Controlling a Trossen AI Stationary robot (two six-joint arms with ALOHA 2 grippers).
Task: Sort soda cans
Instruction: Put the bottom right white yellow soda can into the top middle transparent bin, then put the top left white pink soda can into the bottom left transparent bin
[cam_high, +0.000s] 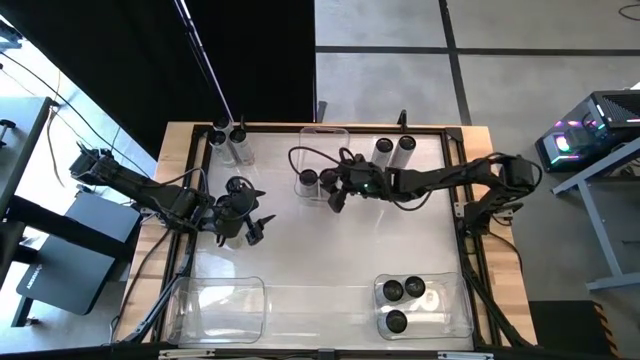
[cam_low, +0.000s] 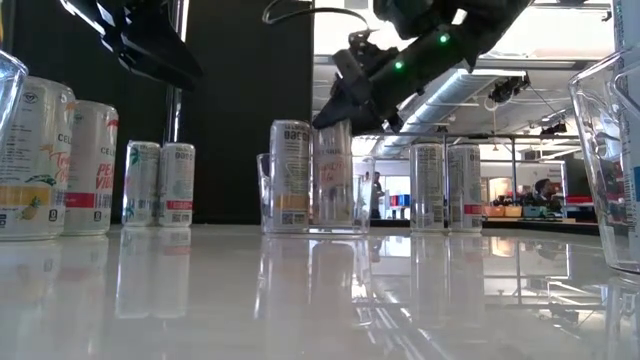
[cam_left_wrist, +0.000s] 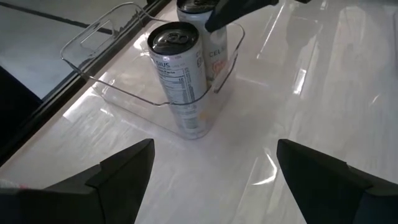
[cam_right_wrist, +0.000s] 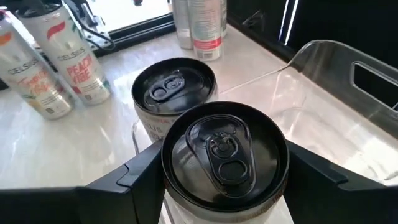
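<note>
Two dark fingers of the right gripper (cam_high: 332, 185) pinching a soda can (cam_right_wrist: 224, 155) by its sides, dark top upward, at the near end of the far clear bin (cam_high: 325, 131). Just beside it, touching or nearly so, a second can (cam_right_wrist: 174, 87) upright in the same bin. The held can rests on the bin floor. Bin's near wall close around both cans; bare bin floor behind them towards the far table edge.

Outward: bare white tabletop (cam_high: 330, 250) across the middle. Left gripper (cam_high: 257, 212) hanging over the table's left half, fingers spread wide, nothing between them. Three cans (cam_high: 228, 137) at the far left corner, two more (cam_high: 394, 150) right of the far bin. Three cans (cam_high: 400, 298) in the near right bin (cam_high: 462, 300); another bin (cam_high: 215, 305) at the near left edge.
</note>
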